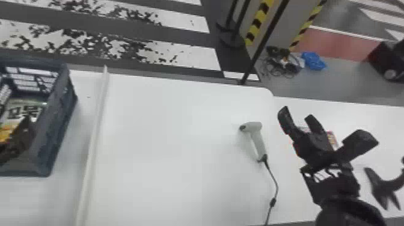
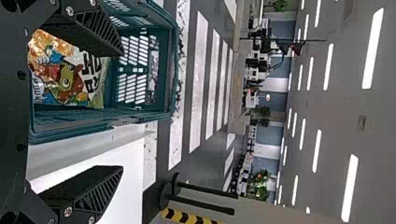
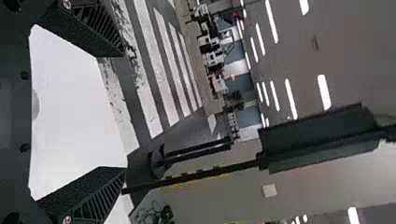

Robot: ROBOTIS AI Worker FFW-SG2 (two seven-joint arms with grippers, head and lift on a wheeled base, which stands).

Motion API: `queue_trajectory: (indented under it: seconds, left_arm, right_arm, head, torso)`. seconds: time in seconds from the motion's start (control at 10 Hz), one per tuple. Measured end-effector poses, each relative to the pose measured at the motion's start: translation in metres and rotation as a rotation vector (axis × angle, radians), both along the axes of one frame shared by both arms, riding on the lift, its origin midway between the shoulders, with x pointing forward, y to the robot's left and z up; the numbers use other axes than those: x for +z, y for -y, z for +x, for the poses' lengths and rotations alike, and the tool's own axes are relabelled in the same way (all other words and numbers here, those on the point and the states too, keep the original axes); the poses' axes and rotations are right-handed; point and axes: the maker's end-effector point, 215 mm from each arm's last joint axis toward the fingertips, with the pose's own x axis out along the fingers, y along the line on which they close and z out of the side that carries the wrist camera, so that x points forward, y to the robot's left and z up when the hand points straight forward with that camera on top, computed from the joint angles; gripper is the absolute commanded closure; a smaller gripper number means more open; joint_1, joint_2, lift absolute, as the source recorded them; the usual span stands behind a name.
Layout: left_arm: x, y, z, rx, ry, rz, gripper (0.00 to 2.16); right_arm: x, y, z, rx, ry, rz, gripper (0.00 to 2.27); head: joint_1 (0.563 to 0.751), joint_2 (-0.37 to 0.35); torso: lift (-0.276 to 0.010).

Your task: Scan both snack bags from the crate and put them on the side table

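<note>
"What sort of place, from where we're standing? Shop?"

"Handheld scanner (image 1: 256, 137) and crate (image 1: 60, 120) on white surfaces (image 1: 168, 135), checkout-like. Room itself: big indoor hall. Logging it as lab or test hall; can't tell which."

"Grounds?"

"Grey floor, broad white stripes (image 1: 195, 57), crossing-style, some flecked black. Red floor patch (image 1: 345, 45) too. Black-and-yellow tape (image 1: 261, 18). Cables (image 1: 279, 69) heaped loose on the floor."

"Overhead?"

"Grey ceiling (image 2: 336, 102), strip lights (image 2: 374, 49) in long rows."

"Far end?"

"Equipment (image 2: 253, 70) lined up, types too small to tell. Green plants (image 2: 261, 179) among it. More workplace than home."
</note>
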Motion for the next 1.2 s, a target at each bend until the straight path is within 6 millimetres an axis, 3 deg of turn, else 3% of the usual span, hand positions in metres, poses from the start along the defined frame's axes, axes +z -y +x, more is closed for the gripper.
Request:
queue_trajectory:
  seconds: [0.2, 0.4, 0.6, 0.8, 1.0, 1.2]
  left_arm:
    - [0.001, -0.001, 0.0, 0.001, 0.001, 0.002, 0.14]
    - [0.001, -0.001, 0.0, 0.002, 0.001, 0.002, 0.14]
    - [-0.001, 0.001, 0.0, 0.001, -0.001, 0.002, 0.14]
    - [-0.002, 0.004, 0.0, -0.003, -0.002, 0.004, 0.14]
    - [0.003, 0.003, 0.002, -0.019, -0.006, 0.041, 0.14]
    - [0.003, -0.014, 0.009, -0.05, -0.065, 0.101, 0.14]
  right_arm:
    - [0.012, -0.079, 0.002, 0.082, 0.065, -0.09, 0.07]
    - [0.004, -0.15, -0.002, 0.153, 0.072, -0.151, 0.07]
    - [-0.008, -0.203, -0.012, 0.213, 0.068, -0.152, 0.07]
    - [-0.011, -0.233, -0.019, 0.24, 0.074, -0.141, 0.07]
    - [-0.013, -0.239, -0.021, 0.248, 0.071, -0.138, 0.07]
    - [-0.017, -0.238, -0.025, 0.248, 0.061, -0.139, 0.07]
  head:
    - [0.695, -0.122]
    - [0.695, -0.017]
    - [0.695, 0.044]
    - [0.695, 0.086]
    - [0.695, 0.096]
    - [0.695, 0.119]
  torso:
    - [-0.087]
    - [-0.087]
    - [-0.087]
    - [-0.087]
    - [-0.087]
    - [-0.087]
